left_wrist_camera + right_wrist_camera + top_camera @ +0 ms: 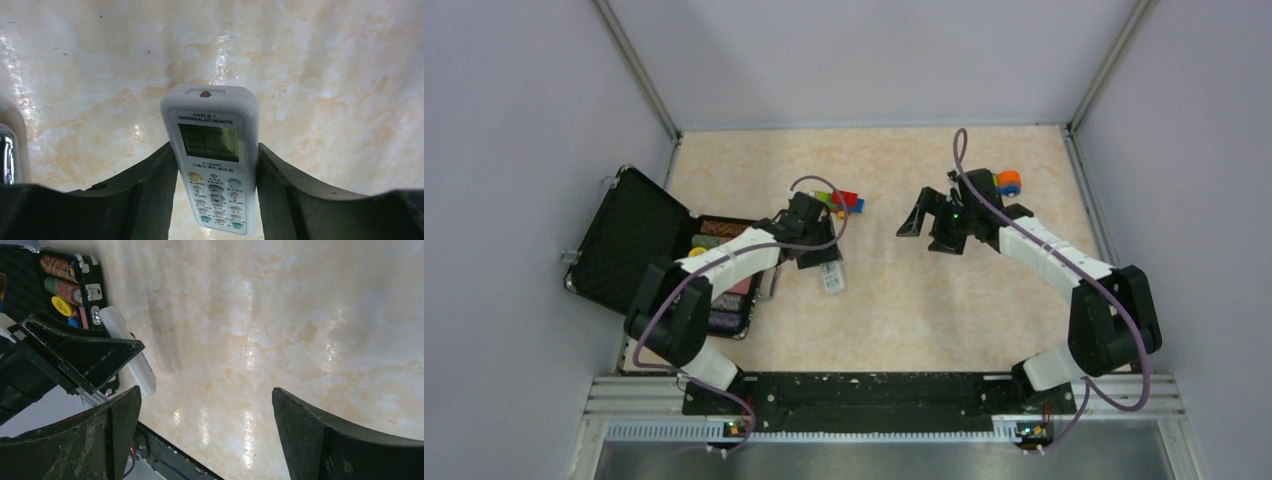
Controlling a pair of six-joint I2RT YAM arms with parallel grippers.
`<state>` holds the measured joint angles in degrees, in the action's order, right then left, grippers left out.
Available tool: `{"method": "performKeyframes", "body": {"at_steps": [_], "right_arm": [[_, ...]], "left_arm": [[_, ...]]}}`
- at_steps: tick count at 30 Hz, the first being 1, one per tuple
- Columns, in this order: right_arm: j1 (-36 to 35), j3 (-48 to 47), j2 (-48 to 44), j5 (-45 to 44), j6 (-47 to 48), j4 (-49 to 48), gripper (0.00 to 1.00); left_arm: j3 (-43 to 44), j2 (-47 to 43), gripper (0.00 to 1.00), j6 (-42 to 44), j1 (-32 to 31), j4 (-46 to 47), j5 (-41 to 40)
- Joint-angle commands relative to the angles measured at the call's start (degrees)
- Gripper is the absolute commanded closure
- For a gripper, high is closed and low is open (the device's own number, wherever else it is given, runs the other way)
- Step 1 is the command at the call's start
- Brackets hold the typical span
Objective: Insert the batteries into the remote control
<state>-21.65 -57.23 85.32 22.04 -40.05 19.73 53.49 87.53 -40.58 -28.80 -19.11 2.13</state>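
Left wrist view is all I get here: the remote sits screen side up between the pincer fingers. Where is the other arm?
Observer: The right pincer hangs open and empty over bare table, well right of the remote control.
Operator: Anything on the left side?
Observer: An open black case holding poker chips lies at the table's left edge.
Operator: Batteries in sight?
Observer: None I can make out; a toy brick car lies just beyond the left pincer.
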Motion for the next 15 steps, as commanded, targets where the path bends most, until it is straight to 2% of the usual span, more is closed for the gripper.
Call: {"method": "performKeyframes", "body": {"at_steps": [1,4,7,15], "right_arm": [[-0.4,0.6,-4.2,-4.9,2.4,2.9,0.01],[-0.4,1.4,-5.9,-7.4,2.7,3.7,0.01],[-0.4,1.5,-8.1,-10.2,3.6,4.5,0.01],[-0.4,0.8,-10.3,-15.7,4.5,8.4,0.01]], "left_arm": [[7.6,3.5,1.0,-0.1,-1.8,-5.7,-8.5],[8.4,7.2,0.99,0.2,-2.9,-6.8,-9.2],[7.9,9.3,0.95,-0.5,-3.6,-6.6,-8.3],[7.1,11.6,0.64,0.4,-4.6,-5.8,-8.6]]}}
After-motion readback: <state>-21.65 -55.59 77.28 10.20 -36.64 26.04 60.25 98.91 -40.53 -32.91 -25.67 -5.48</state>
